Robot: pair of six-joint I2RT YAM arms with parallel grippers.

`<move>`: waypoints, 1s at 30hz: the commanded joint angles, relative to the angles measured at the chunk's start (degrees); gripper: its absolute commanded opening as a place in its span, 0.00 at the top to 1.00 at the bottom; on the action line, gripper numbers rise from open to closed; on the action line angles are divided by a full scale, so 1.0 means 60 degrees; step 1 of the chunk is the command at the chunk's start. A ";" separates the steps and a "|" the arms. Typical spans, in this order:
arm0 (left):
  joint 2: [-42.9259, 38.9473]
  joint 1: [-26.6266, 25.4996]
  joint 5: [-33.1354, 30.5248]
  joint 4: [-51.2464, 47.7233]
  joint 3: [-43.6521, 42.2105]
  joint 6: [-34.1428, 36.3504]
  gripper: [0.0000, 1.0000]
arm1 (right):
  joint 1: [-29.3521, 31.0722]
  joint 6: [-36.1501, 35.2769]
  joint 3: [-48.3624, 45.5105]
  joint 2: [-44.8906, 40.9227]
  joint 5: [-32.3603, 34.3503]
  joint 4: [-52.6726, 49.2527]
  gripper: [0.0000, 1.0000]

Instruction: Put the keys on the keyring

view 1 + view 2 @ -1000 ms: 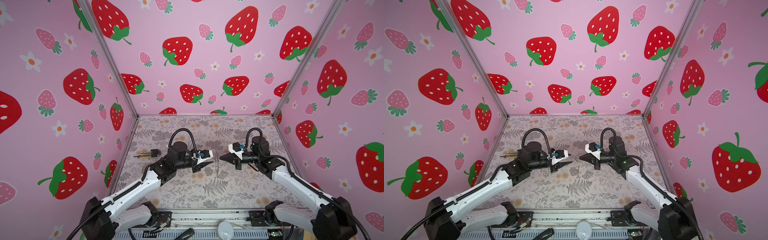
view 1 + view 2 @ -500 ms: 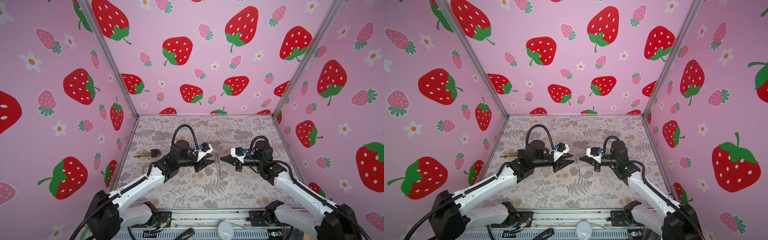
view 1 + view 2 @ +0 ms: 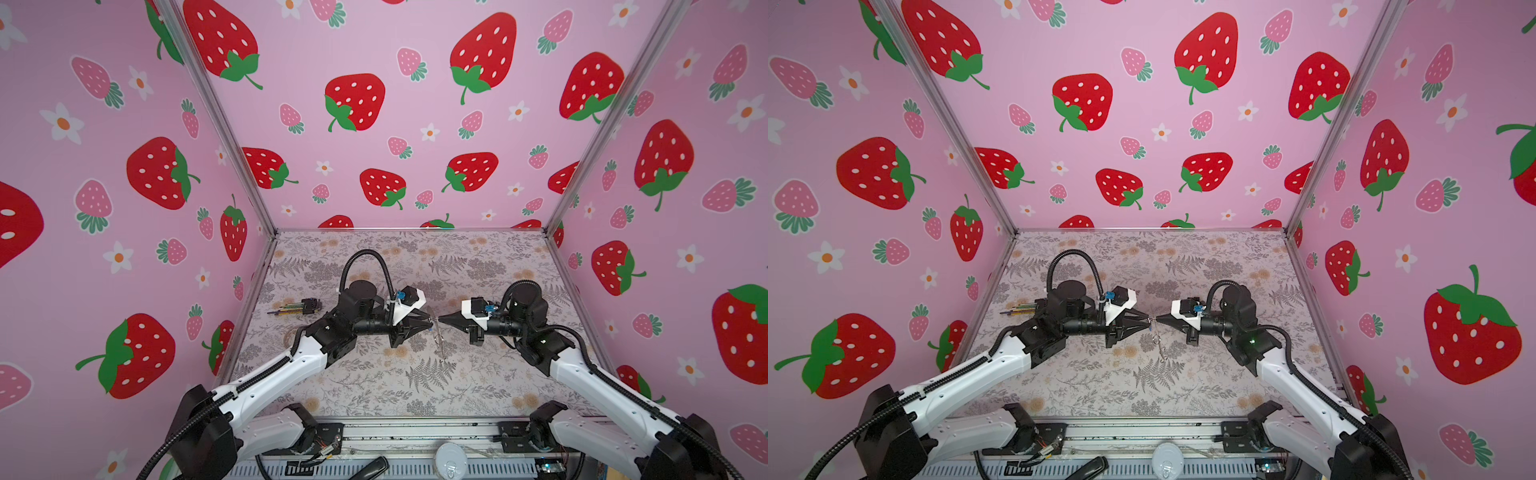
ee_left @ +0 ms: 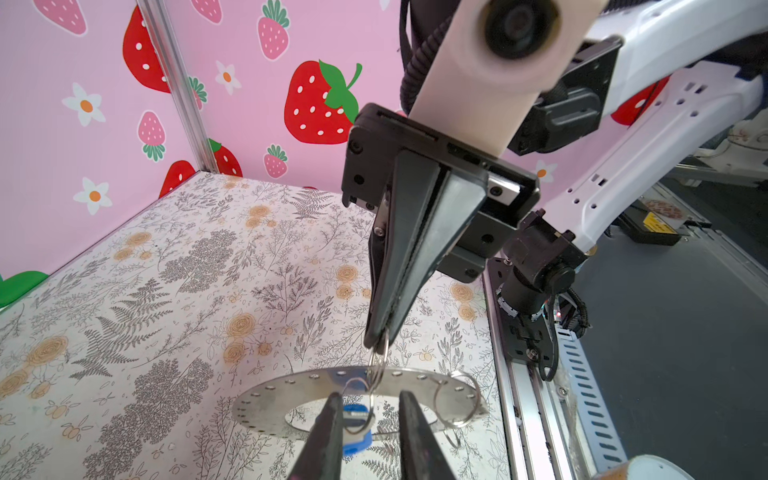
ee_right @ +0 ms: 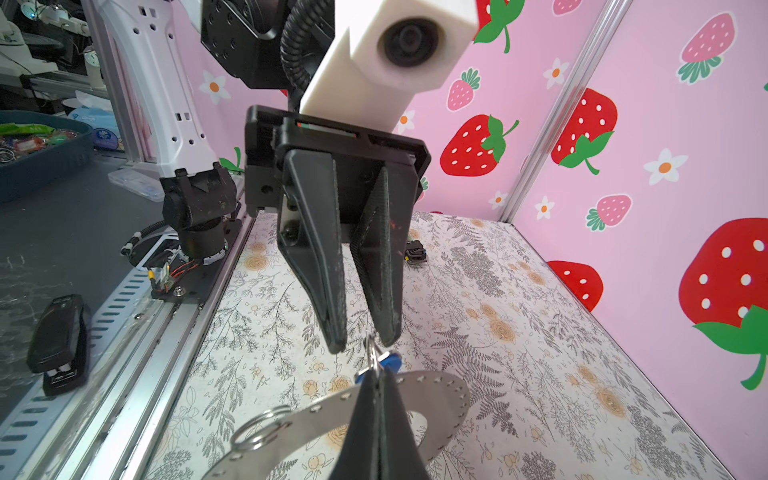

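One key (image 4: 356, 444) hangs near the half-open left gripper (image 4: 370, 397); a small ring (image 4: 380, 360) on the one keyring (image 4: 274, 399) is pinched by the closed right gripper (image 4: 376, 337).

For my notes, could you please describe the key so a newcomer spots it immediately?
Above the middle of the flowered table, the right pincer holds a split ring on the flat grey keyring. The key is beside it, the only bright blue piece among grey metal.

The right gripper (image 5: 375, 379), jaws pressed together, pinches a small wire ring (image 5: 371, 352) at the band of the keyring (image 5: 440, 392), with the blue key (image 5: 390, 360) just beside. The left gripper (image 5: 362, 344) faces it, fingertips apart either side of that ring, above the floral worktop (image 5: 519, 332).
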 commanded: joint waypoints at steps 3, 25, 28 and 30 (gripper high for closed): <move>0.0058 -0.0199 0.0145 0.0049 0.0357 0.0196 0.78 | 0.0105 0.0230 -0.0096 -0.0242 -0.0016 0.0464 1.00; -0.0136 -0.0474 -0.0880 0.0148 0.0281 0.0435 0.84 | 0.0237 0.0382 -0.0301 -0.0218 0.0218 0.0829 1.00; -0.0053 -0.0535 -0.0887 0.0070 0.0336 0.0567 0.89 | 0.0252 0.0401 -0.0286 -0.0203 0.0211 0.0887 1.00; -0.0034 -0.0592 -0.0908 0.0035 0.0375 0.0667 0.90 | 0.0267 0.0397 -0.0300 -0.0203 0.0229 0.0889 1.00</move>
